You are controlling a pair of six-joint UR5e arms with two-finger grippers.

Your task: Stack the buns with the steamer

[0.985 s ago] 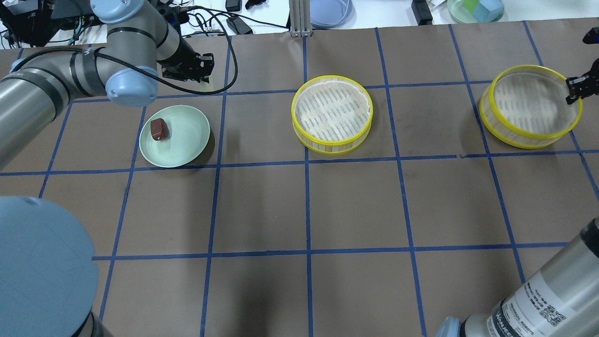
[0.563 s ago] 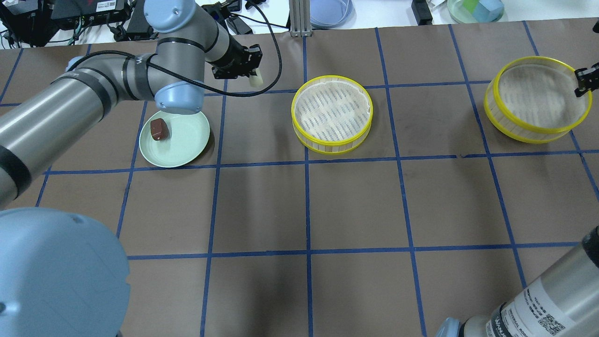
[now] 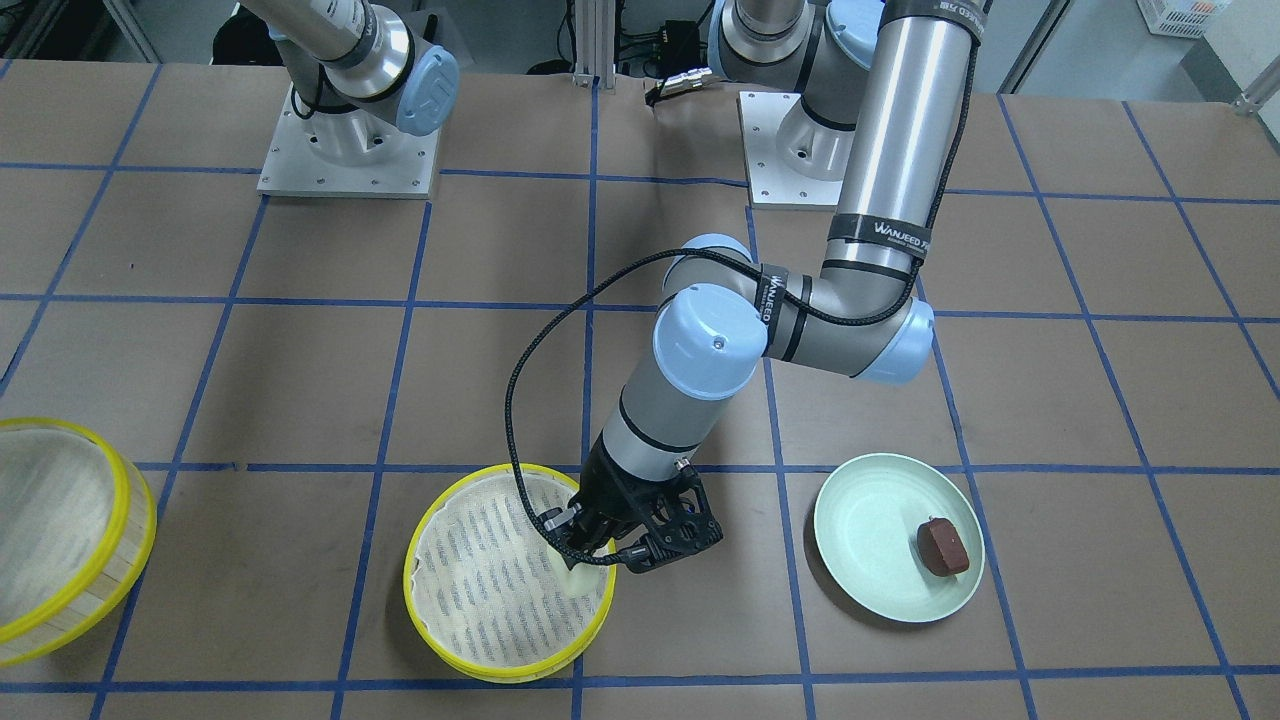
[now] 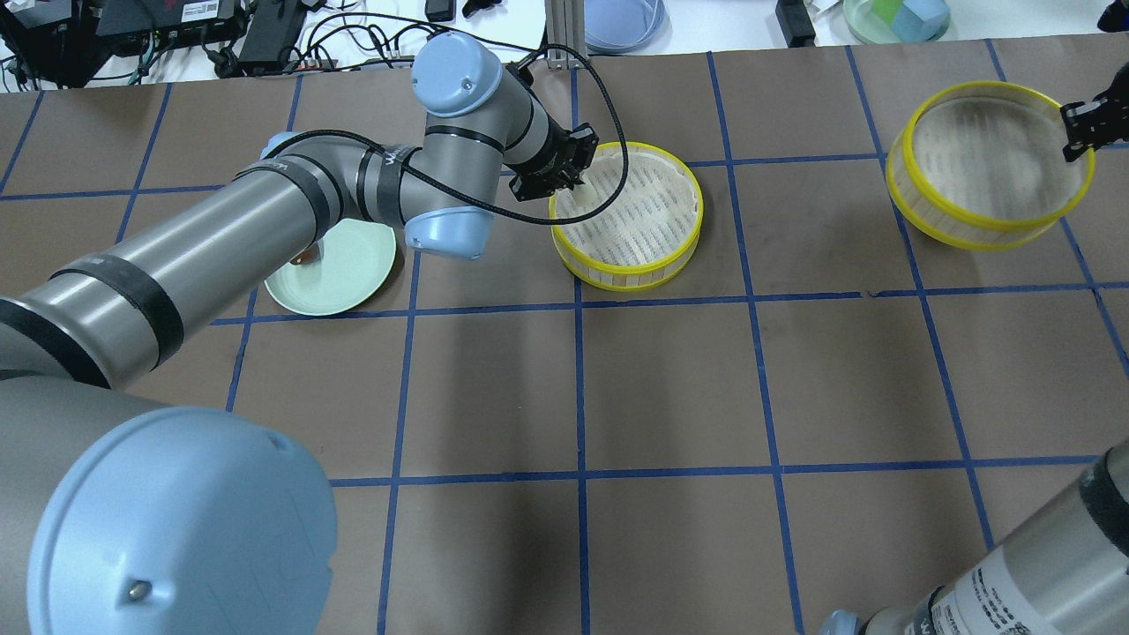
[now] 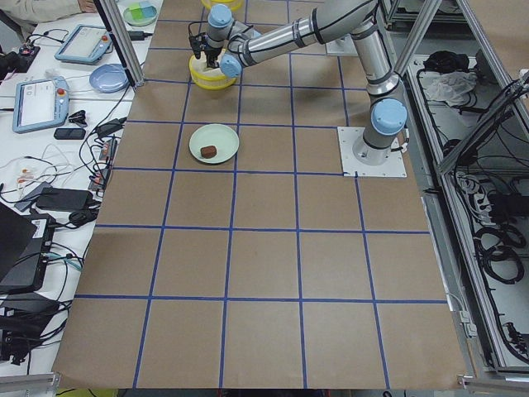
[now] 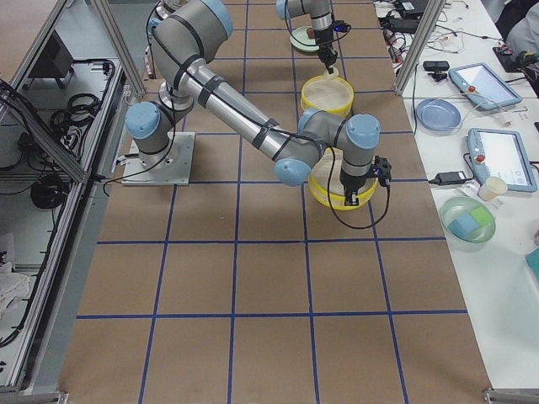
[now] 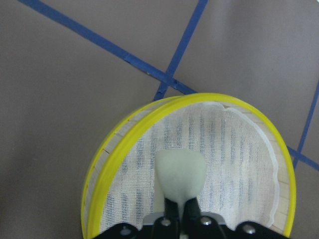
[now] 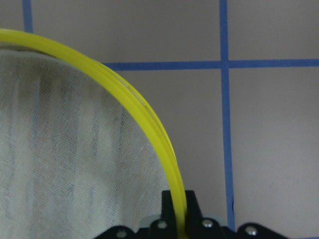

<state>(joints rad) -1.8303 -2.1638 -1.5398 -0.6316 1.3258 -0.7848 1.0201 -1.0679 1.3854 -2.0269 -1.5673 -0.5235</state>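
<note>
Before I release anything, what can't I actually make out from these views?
- White bun and centre tier: touching or apart unclear; left pincer covers the contact in the front-facing view, wrist view looks straight down.
- Brown bun: mostly behind the left arm in the overhead view.
- Right pincer: cut by the overhead view's right edge.
- Second tier: cut by the front-facing view's left edge.

This is a robotics lab. The table [image 5: 264,273] is papered brown and gridded with blue tape, and the arm bases are bolted to metal plates [image 3: 290,175]. In the left-end view, at nine to ten o'clock, a bench holds teach pendants [image 5: 40,105], cables [image 5: 74,178] and a laptop [image 5: 16,248].
</note>
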